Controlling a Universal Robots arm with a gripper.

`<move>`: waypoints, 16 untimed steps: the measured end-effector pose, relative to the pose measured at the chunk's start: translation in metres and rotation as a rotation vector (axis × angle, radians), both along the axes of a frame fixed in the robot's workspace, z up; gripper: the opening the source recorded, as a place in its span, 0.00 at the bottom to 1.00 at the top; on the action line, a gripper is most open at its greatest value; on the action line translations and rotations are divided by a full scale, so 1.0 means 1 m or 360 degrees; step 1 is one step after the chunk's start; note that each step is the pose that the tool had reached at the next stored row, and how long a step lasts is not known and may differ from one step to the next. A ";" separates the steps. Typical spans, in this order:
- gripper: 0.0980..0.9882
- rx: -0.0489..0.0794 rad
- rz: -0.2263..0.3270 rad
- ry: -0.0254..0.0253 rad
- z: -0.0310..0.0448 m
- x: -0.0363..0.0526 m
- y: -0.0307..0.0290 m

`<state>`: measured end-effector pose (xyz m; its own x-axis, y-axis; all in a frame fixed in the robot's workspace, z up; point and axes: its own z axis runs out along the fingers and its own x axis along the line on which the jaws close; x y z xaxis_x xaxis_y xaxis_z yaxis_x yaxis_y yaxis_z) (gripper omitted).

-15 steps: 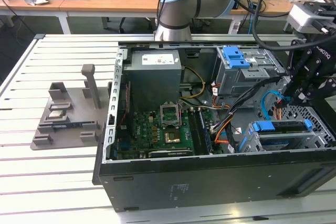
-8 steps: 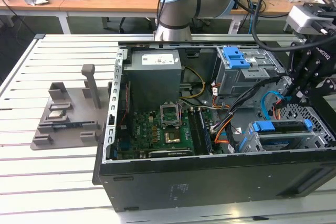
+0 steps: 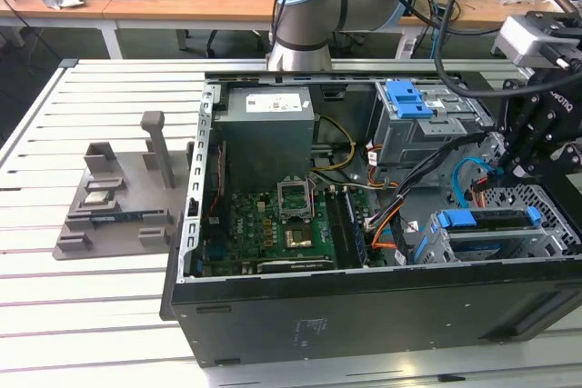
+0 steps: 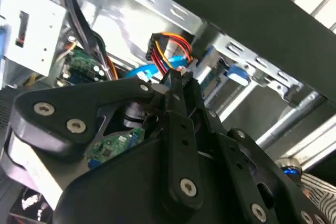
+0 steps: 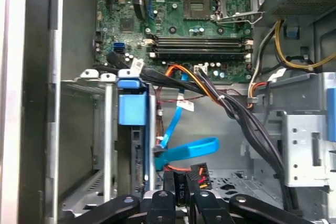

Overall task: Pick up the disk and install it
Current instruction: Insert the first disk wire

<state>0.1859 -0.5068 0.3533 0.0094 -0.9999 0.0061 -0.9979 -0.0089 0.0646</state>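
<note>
At the exterior view's right, inside the open computer case, the gripper hangs low above the drive cage.

1. Location of the disk: it sits in the drive cage, with its blue carrier level with the cage rim. In the first wrist view the disk stands on edge in its slot, just beside the gripper and not held by it.
2. State of the gripper: in both wrist views it appears clenched on the black power connector, whose orange, red and yellow wires run back toward the motherboard. The blue data cable lies loose, near the connector.
3. Step in hand: I judge the disk as seated and the cabling stage as under way.
4. Requirement: I must line the connector up squarely with the disk's port, which I cannot see, and apply only light force, keeping the wires clear of the cage edge.
</note>
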 end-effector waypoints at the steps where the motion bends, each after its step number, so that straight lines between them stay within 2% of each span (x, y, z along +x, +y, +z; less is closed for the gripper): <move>1: 0.11 0.0000 0.0000 0.00000 0.0000 0.0000 -0.0045; 3: 0.11 0.0000 0.0000 0.00000 0.0000 0.0000 -0.0106; 5: 0.11 0.0000 0.0000 0.00000 0.0000 0.0001 -0.0138; 8: 0.11 0.0000 0.0000 0.00000 0.0000 0.0000 -0.0140; 9: 0.20 0.0000 0.0000 0.00000 0.0000 0.0000 -0.0141; 11: 0.20 0.0000 0.0000 0.00000 0.0000 0.0000 -0.0143; 12: 0.19 0.0000 0.0000 0.00000 0.0000 0.0000 -0.0143; 13: 0.11 0.0000 0.0000 0.00000 0.0000 0.0000 -0.0144; 14: 0.07 0.0000 0.0000 0.00000 0.0000 0.0000 -0.0144; 16: 0.07 0.0000 0.0000 0.00000 0.0000 0.0000 -0.0145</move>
